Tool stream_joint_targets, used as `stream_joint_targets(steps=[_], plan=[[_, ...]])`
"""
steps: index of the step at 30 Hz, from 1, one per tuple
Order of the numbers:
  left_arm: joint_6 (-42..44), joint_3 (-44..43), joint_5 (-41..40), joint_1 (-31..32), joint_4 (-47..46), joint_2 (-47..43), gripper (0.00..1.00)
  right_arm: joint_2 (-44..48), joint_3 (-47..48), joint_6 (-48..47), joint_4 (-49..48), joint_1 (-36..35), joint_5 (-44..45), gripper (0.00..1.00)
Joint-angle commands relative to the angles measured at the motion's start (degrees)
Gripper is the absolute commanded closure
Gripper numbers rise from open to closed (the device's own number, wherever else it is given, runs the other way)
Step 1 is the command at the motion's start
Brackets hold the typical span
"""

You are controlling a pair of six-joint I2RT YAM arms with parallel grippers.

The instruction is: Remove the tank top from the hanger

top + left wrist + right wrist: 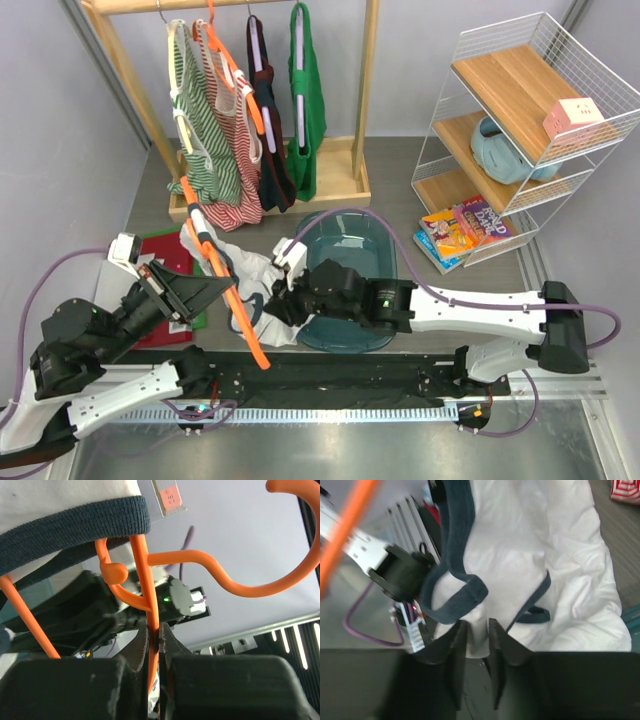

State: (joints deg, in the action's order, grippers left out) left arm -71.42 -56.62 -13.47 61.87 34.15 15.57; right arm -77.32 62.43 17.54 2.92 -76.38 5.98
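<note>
The job is only part done. The white sleeveless tank top with navy trim [258, 285] hangs from the thin orange plastic hanger above the grey table [400, 200], just left of the teal plastic tub [350, 250]. It is not free yet: in the left wrist view a navy-edged strap [75, 527] still drapes over the hanger's [142, 575] shoulder close to the hook. Clearing that strap looks like the main thing left (whether the other shoulder is already out, these views do not show).

Your left gripper [154, 645] is clamped tight on the hanger's thin bar, with the orange plastic squeezed between its black fingers. That arm reaches forward and to the right from its base. It holds the hanger on a slant, hook end toward the clothes rack and the other end down toward the near edge.

Your right arm stretches leftward across the table over the tub, with its gripper [476, 630] at the crumpled cloth [520, 570]. Its jaws stand only narrowly apart, with a fold of white fabric running down into the gap. You cannot tell from here whether they are pinching that fold or merely flanking it.
</note>
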Motion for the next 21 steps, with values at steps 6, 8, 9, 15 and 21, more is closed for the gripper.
stream_joint_targets(steps=[6, 8, 9, 15, 21], plan=[[4.36, -7.98, 11.36, 0.01, 1.01, 7.19, 1.0, 4.45, 6.2, -11.64, 9.65, 1.14, 1.85, 0.11], [4.79, -7.89, 12.24, 0.01, 1.7, 7.45, 1.0, 5.59, 8.31, -12.79, 10.09, 3.16, -0.86, 0.11], [4.8, -7.72, 12.59, 0.1, 1.71, 7.8, 1.0, 5.77, 9.1, -12.88, 10.44, 3.78, -1.4, 0.11], [5.15, -6.14, 13.3, 0.01, 1.0, 7.45, 1.0, 5.17, 14.64, -13.32, 11.23, 7.38, -7.71, 0.11], [6.03, -5.52, 17.6, 0.01, 0.57, 8.68, 1.0, 2.35, 22.02, -16.3, 12.46, 7.82, -13.7, 0.08]])
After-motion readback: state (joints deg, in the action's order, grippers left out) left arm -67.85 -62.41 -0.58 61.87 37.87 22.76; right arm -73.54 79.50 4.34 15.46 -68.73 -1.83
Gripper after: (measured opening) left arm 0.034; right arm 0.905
